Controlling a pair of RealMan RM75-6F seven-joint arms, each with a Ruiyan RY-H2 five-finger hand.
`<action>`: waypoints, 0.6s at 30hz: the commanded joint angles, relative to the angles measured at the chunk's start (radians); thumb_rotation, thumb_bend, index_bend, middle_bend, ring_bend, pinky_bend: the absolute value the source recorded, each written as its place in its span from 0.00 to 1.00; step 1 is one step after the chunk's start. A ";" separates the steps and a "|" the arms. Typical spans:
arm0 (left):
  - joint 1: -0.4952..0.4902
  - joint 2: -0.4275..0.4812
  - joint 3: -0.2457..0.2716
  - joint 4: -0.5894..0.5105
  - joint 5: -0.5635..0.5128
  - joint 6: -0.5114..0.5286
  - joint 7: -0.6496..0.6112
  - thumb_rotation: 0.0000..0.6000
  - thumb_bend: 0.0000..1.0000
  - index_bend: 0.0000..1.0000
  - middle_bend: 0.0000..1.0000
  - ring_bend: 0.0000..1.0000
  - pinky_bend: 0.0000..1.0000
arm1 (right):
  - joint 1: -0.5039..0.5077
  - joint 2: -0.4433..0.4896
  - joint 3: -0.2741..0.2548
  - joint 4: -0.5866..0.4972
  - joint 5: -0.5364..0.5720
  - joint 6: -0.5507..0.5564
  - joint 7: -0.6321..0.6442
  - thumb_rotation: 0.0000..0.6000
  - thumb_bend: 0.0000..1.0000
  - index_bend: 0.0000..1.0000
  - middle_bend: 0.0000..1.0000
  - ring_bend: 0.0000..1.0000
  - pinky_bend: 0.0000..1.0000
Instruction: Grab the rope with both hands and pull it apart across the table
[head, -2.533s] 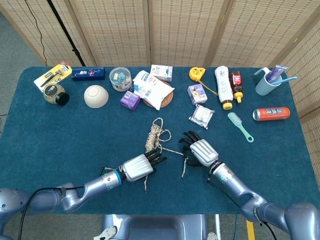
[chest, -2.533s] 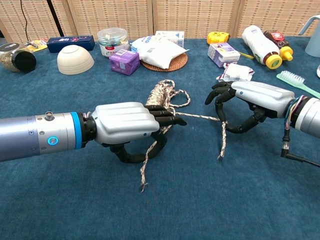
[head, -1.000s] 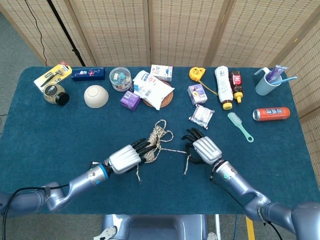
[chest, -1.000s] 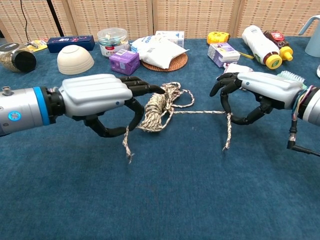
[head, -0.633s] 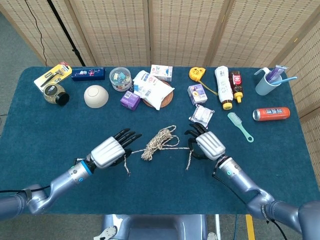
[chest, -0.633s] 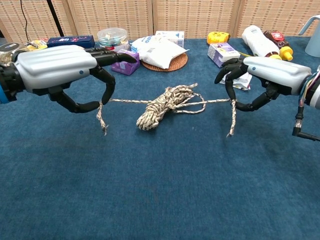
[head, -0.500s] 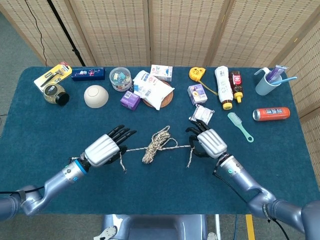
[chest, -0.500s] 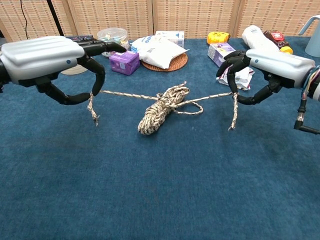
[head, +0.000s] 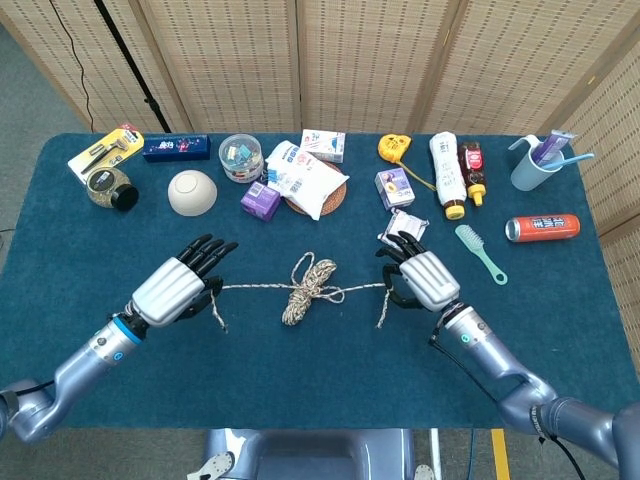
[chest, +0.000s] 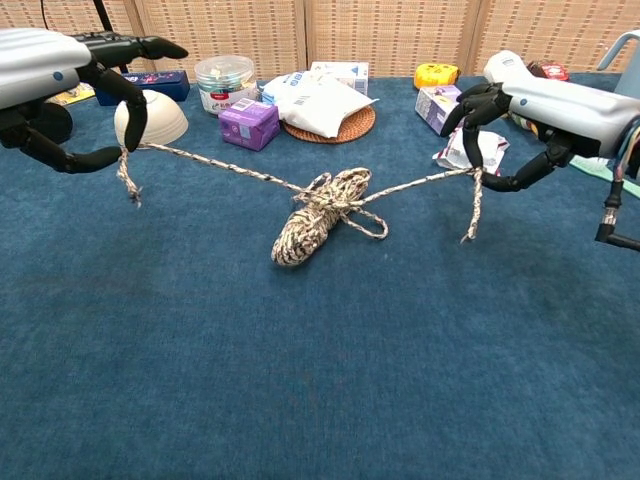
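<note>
Chest view first: nearest, bare dark-blue felt table top (chest: 330, 400), then the speckled beige-and-brown twisted rope (chest: 318, 215), its bundled coil resting mid-table with two strands running up and out to either side. Left hand (chest: 60, 85) pinching the left strand between thumb and a curled finger, other fingers stretched forward, short frayed tail dangling below. Right hand (chest: 540, 125) likewise pinching the right strand, tail hanging. Judged mid-pull: coil not yet undone, so best to draw both hands outward evenly and level, keeping the pinches firm so the strands cannot slip, and low enough that the coil feeds out rather than lifts. Further back, close behind the right hand, a crinkled white packet (chest: 470, 150); behind the left, an upturned cream bowl (chest: 150, 118) — both likely to be brushed on a wide sweep. Beyond, purple small box (chest: 248, 123), white pouch on a woven round coaster (chest: 320, 100), white squeeze bottle (chest: 505, 66).
</note>
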 joint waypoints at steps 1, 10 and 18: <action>0.021 0.021 -0.001 -0.004 -0.004 0.021 -0.009 1.00 0.53 0.66 0.02 0.00 0.00 | -0.003 0.006 0.004 0.000 0.005 0.004 -0.001 1.00 0.44 0.68 0.26 0.08 0.00; 0.077 0.071 -0.010 0.001 -0.030 0.071 -0.034 1.00 0.53 0.66 0.02 0.00 0.00 | -0.018 0.037 0.009 -0.007 0.014 0.018 -0.004 1.00 0.44 0.68 0.26 0.08 0.00; 0.115 0.110 -0.018 0.016 -0.054 0.090 -0.050 1.00 0.53 0.66 0.02 0.00 0.00 | -0.031 0.059 0.008 -0.010 0.020 0.024 -0.006 1.00 0.44 0.68 0.26 0.09 0.00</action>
